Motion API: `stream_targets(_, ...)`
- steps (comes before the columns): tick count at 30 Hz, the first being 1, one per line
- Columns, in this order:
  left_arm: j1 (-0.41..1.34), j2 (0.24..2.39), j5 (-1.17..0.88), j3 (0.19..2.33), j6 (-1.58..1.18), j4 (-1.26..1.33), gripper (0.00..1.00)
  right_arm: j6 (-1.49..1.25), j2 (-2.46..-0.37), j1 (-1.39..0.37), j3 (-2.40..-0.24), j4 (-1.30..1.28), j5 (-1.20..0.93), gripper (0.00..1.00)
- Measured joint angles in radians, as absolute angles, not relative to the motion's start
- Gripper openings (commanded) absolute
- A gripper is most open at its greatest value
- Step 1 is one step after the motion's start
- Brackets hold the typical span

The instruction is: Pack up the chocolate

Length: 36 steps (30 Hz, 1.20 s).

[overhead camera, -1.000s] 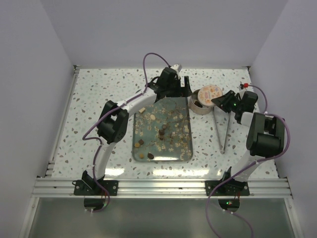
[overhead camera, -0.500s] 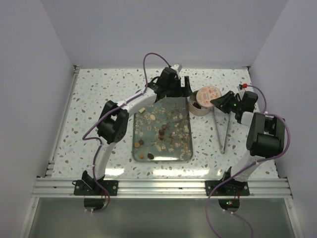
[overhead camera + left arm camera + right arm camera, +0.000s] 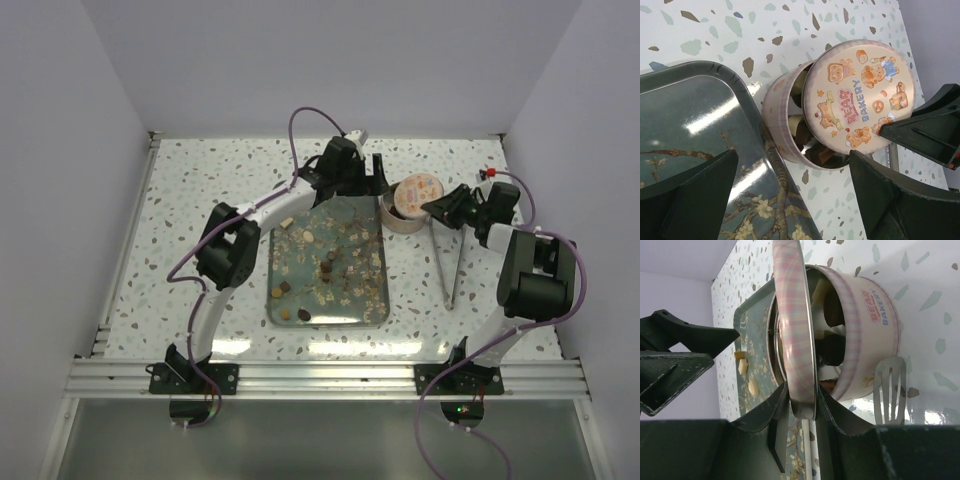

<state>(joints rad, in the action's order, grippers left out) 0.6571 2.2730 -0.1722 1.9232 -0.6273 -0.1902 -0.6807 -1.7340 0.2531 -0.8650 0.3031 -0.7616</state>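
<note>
Right end effector is clamped on the rim of the lid, one finger on each face of the edge. Solid pinch in the right wrist view.

The lid is round and pink, with a bear bakery print on top. It's held partly over the tin, not seated. It's offset toward the right arm's side and angled against the tin mouth, leaving a crescent gap on the tray side. Can't tell whether the lid edge touches the tin rim.

Chocolate shows through that gap: brown and cream pieces piled inside the tin. More chocolate lies loose on the tray, with dark cubes and rounds mostly mid-tray and toward the near left corner. It's lying among pale printed blossoms.

Left end effector is released, fingers spread wide and nothing between them. It hangs above the tray's far right corner and points at the tin, with the tin and lid framed between the fingers in its wrist view. No contact visible.

The tin sits on the worktop, right against the tray's far right corner. Tongs lie flat on the worktop to the right of the tray, with the slotted tip just beside the tin wall.
</note>
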Motion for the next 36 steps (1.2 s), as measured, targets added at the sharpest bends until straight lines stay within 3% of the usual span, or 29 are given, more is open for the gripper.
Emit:
stream_targets(22, 0.658, 2.273, -0.175, 1.900, -0.628, -0.181, 0.98, -0.871, -1.662, 0.265, -0.847, 0.421, -0.789, 0.25)
stream_targets(36, 0.663, 2.273, -0.175, 1.899, -0.627, -0.181, 0.98, -0.728, -1.662, 0.265, -0.844, 0.295, -0.759, 0.30)
